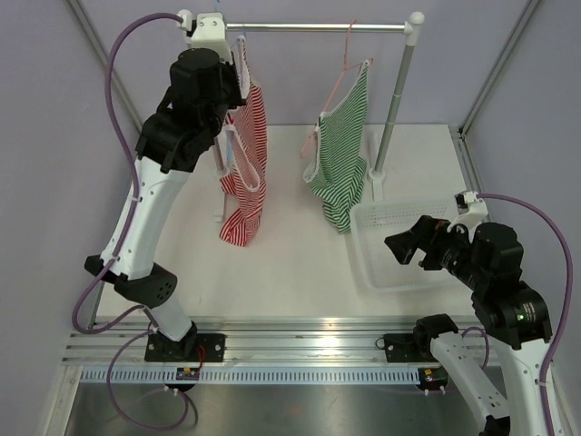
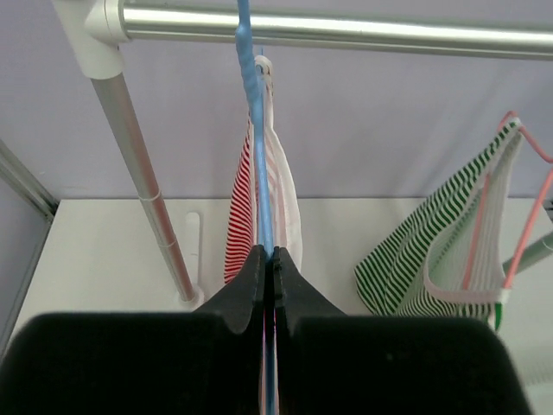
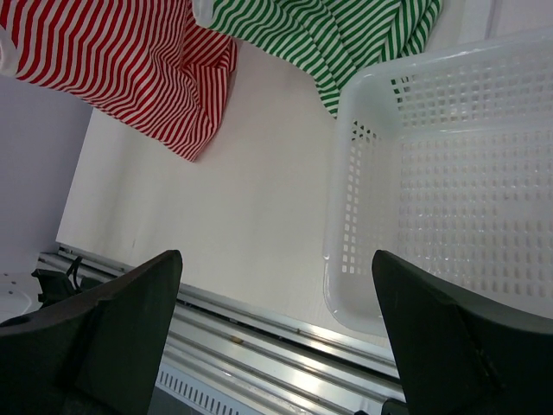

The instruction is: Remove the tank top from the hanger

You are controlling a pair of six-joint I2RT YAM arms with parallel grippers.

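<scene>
At 11 o'clock my left gripper [image 2: 268, 258] is pinched tight on the thin blue hanger [image 2: 252, 95] carrying the soft red-striped tank top [image 1: 250, 182] under the shiny metal rail [image 1: 309, 27]. I count two striped tops, two hangers; the green-striped tank top [image 1: 343, 154] hangs on a pink hanger [image 2: 530, 229] at 12. At 4 o'clock, by the one perforated white basket [image 1: 361, 250], my right gripper [image 3: 276, 328] gapes empty.

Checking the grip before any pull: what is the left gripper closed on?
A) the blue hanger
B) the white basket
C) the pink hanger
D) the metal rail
A: in the left wrist view the left gripper is shut with the blue hanger running between its fingers.
</scene>
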